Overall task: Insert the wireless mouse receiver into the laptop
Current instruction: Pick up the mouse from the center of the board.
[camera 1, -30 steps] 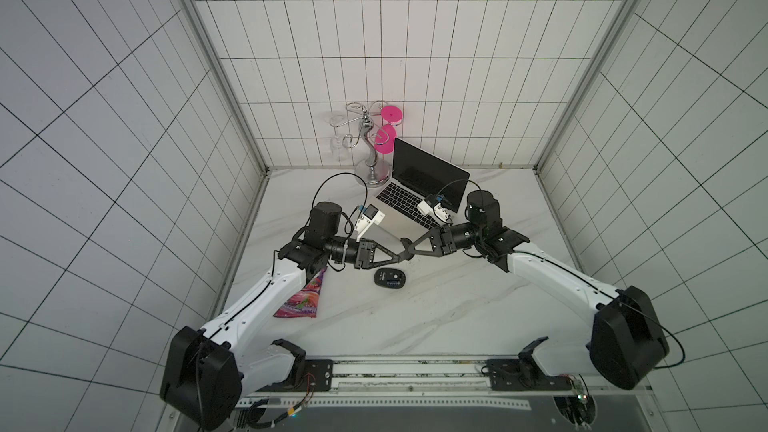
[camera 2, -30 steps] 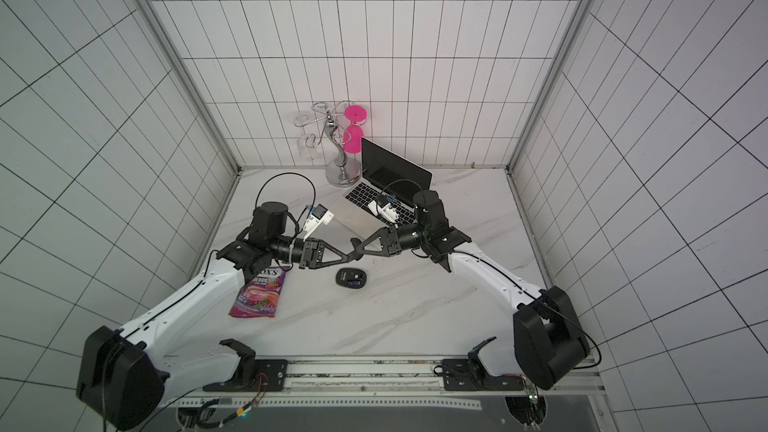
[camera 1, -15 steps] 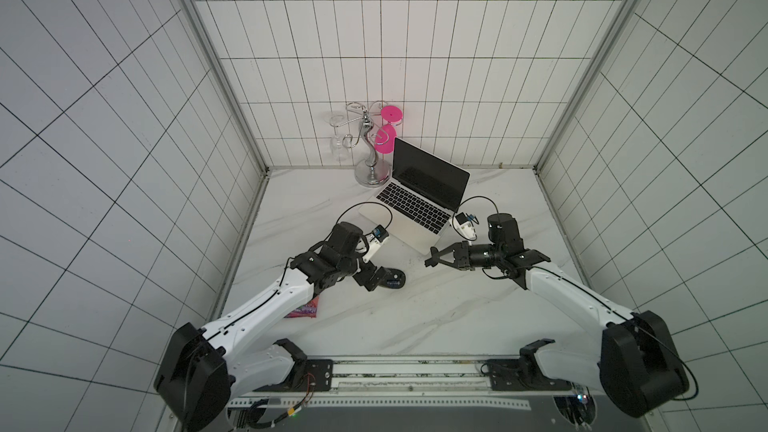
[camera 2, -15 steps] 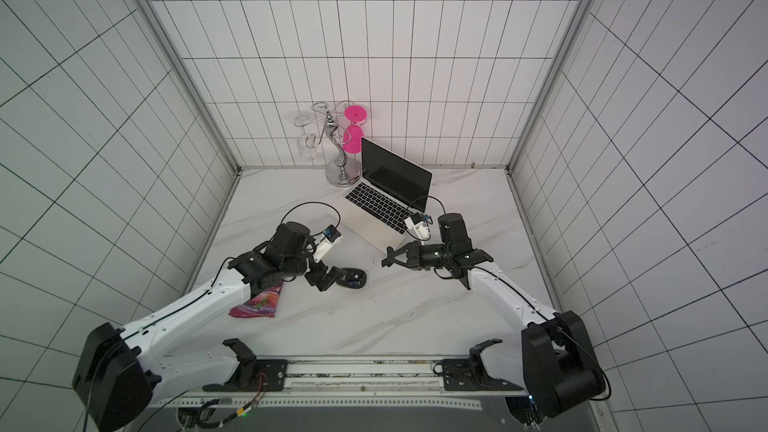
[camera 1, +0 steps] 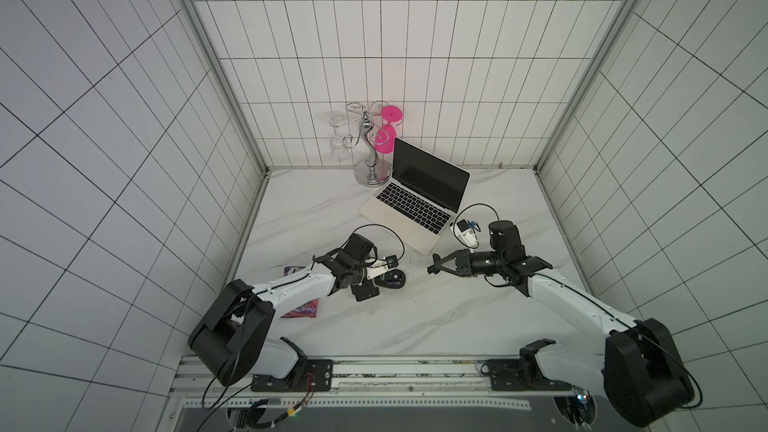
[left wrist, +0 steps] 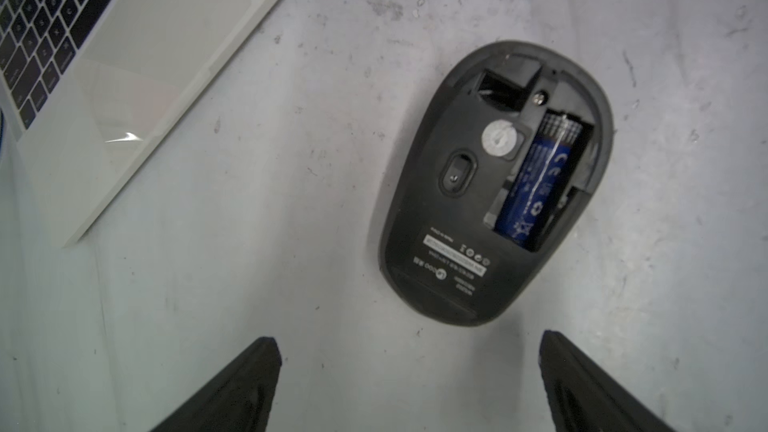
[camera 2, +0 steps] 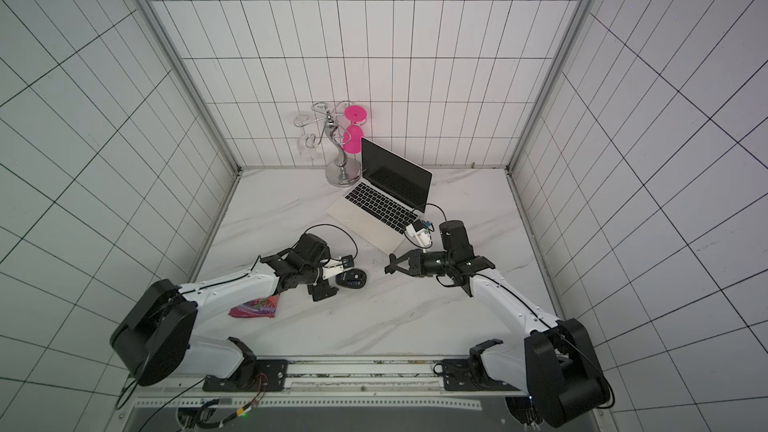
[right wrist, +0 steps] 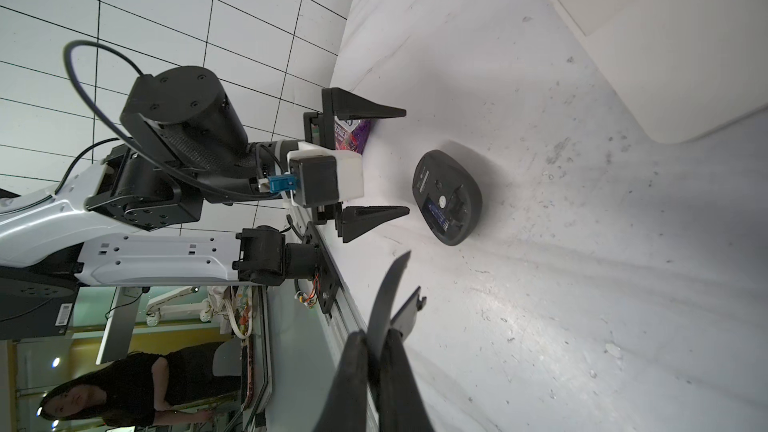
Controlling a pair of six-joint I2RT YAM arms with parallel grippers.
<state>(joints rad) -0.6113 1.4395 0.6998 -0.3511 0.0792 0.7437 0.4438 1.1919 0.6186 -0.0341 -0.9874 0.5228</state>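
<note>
White marble tabletop (camera 1: 415,326), veined grey, is boxed in by white tiled walls (camera 1: 374,56). The laptop (camera 1: 409,205) stands open near the back, set diagonally, with its long axis running back-left to front-right and its dark screen facing the left arm. Its front corner is near the right gripper (camera 1: 434,268), which pinches a thin black cover (right wrist: 386,297). The left gripper (left wrist: 409,351), jaws wide and empty, sits just short of the upturned mouse (left wrist: 494,184). The wireless mouse receiver cannot be made out.
</note>
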